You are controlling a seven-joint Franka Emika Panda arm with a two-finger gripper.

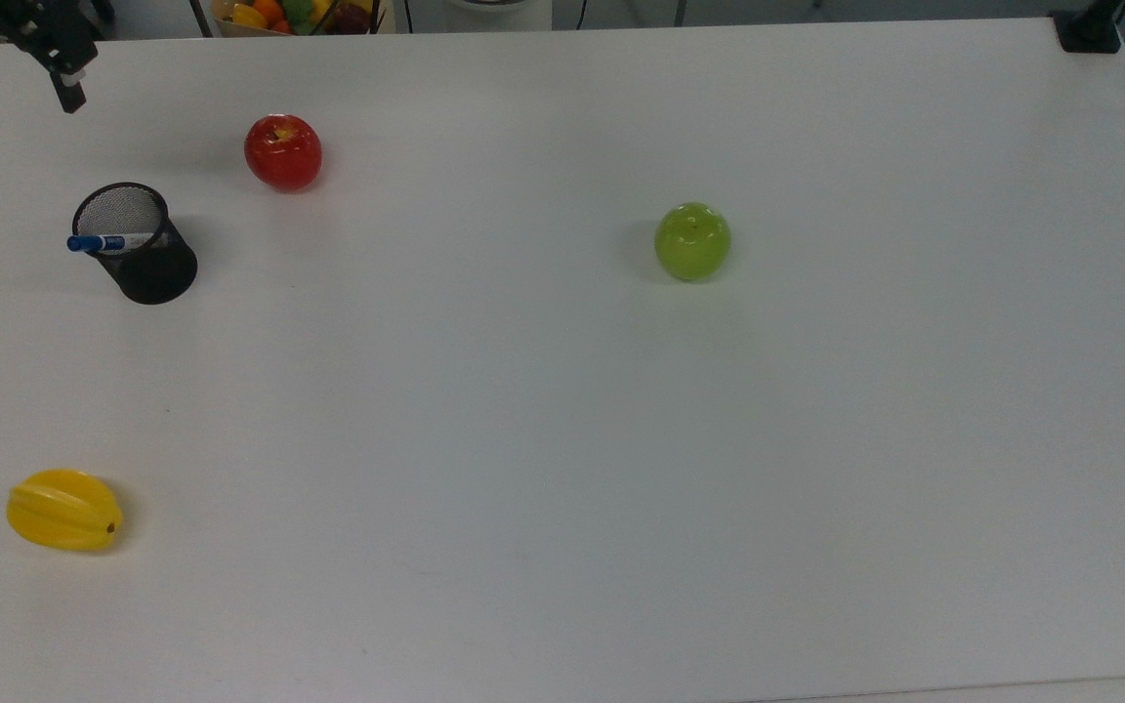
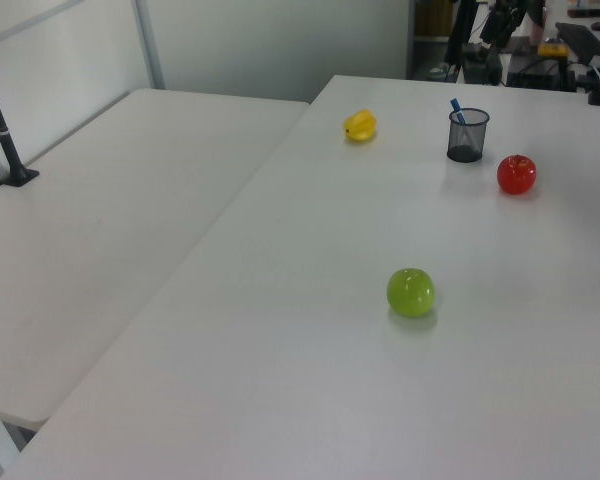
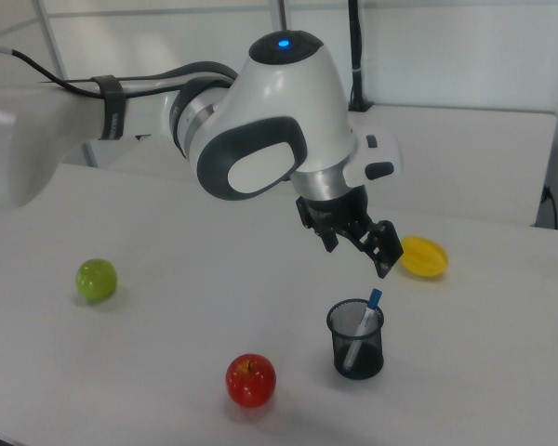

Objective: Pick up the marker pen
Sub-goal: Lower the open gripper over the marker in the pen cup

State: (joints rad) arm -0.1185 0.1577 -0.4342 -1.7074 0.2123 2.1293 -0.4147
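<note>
While the marker pen (image 3: pixel 362 327) leans in the black mesh cup (image 3: pixel 355 340) on the table (image 1: pixel 562 410), cap up, we see the tool (image 3: pixel 355 243) above it with jaws wide, holding nothing. Red apple (image 3: pixel 251 379) sits near the cup.

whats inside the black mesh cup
One slim white marker pen with a blue cap leans inside the black mesh pen cup, cap poking above the rim. Its lower tip is covered by the mesh, as is the cup's floor.
</note>
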